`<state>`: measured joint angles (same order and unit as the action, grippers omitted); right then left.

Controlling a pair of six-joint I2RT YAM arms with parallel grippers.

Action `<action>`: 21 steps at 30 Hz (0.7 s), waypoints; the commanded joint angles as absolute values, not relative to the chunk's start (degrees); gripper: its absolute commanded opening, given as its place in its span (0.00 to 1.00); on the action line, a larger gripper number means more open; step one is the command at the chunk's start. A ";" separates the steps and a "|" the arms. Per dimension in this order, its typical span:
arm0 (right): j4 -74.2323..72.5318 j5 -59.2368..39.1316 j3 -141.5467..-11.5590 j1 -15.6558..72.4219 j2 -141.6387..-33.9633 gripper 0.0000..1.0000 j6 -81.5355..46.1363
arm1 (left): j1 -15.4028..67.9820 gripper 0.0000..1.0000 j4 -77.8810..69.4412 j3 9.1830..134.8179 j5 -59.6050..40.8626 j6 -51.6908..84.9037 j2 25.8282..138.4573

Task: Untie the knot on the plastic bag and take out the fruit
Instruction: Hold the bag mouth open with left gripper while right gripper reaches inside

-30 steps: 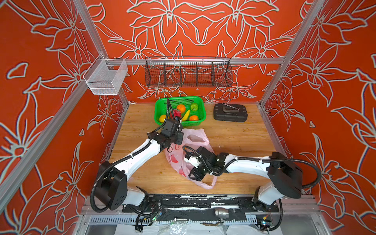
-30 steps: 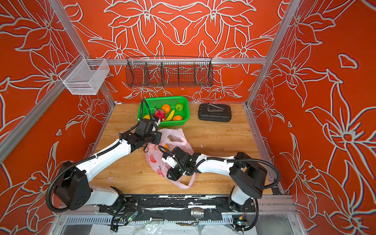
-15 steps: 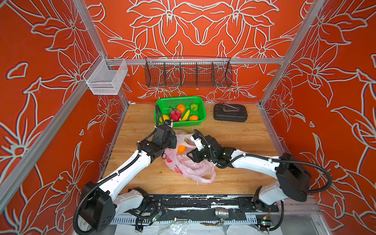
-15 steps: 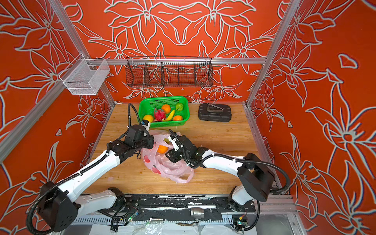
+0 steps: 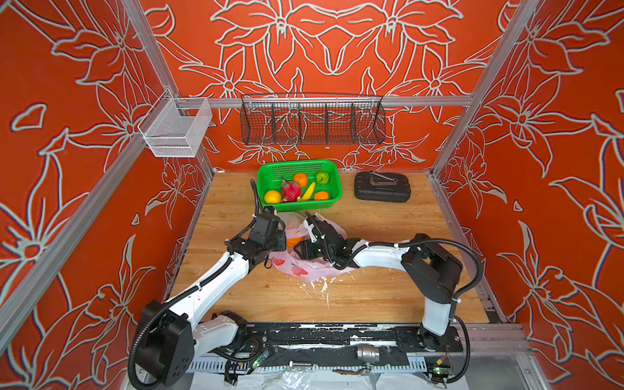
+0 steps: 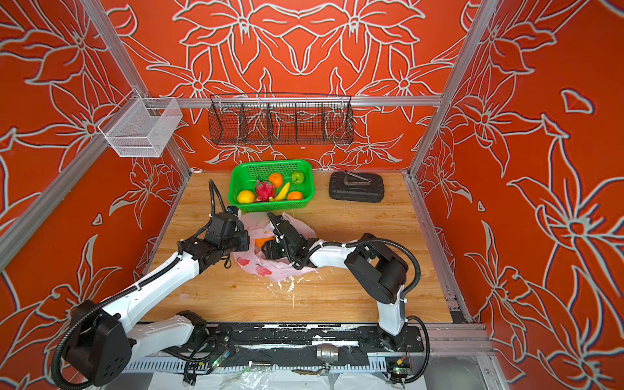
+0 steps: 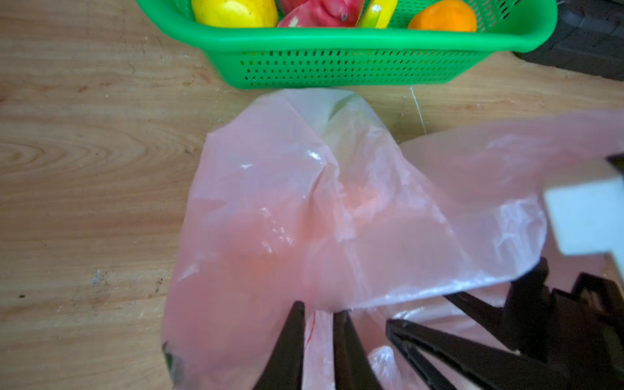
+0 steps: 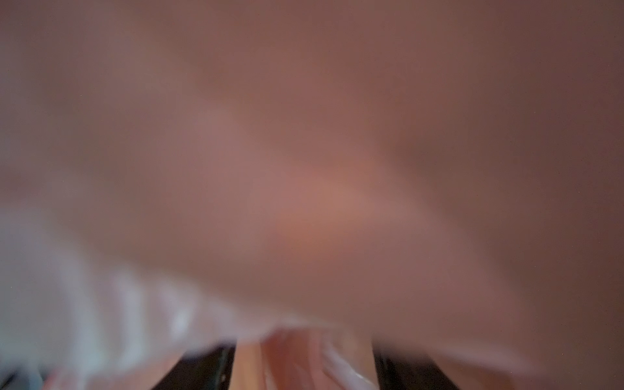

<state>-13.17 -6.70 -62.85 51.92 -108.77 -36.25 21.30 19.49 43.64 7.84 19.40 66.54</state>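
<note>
Since the two hands drew together, change: the left hand (image 7: 319,308) has left the basket (image 5: 297,167) side and the right hand (image 7: 417,310) has left the near end of the bag (image 5: 320,270); they now face each other over its middle.
Left hand: fingers a little apart, pink film showing in the gap, nothing clamped.
Right hand: fingers spread wider than before, empty as far as I can see.
Orange (image 5: 293,241): in the bag's mouth, between the two hands, close in front of the right one.
Knot: no tied tail visible anywhere; likely already undone.
Meaning: other fruit already sits in the basket beyond the left hand, so this looks like a reach for a remaining piece.
Top views only: the orange in the bag's mouth.
Left wrist view only: both sets of fingertips.
Right wrist view: blurred pink film against the lens, two dark fingers at its edge.
</note>
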 commanded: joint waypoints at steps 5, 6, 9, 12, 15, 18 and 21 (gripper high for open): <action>-17.31 -0.64 -68.03 51.62 -115.06 0.78 -40.33 | 19.81 0.19 17.73 40.57 7.02 22.88 66.42; -17.27 -0.64 -68.83 51.46 -115.89 0.78 -40.13 | 19.44 0.22 18.13 40.59 6.42 22.92 66.34; -18.46 -1.16 -68.87 50.94 -116.30 0.77 -39.62 | 18.35 0.50 20.33 42.57 3.98 23.49 63.42; -20.35 -1.31 -66.56 50.54 -114.98 0.77 -38.38 | 14.86 0.65 20.83 44.51 0.21 25.69 58.79; -22.18 -4.43 -64.86 49.96 -114.47 0.75 -37.77 | 8.56 0.67 20.21 45.73 -3.31 28.26 57.03; -23.45 -6.43 -63.61 49.88 -113.95 0.74 -37.20 | 4.05 0.67 20.81 48.11 -5.79 27.64 60.84; -25.27 -9.96 -62.48 49.86 -113.69 0.72 -36.30 | 0.68 0.67 21.13 51.09 -9.55 27.03 68.78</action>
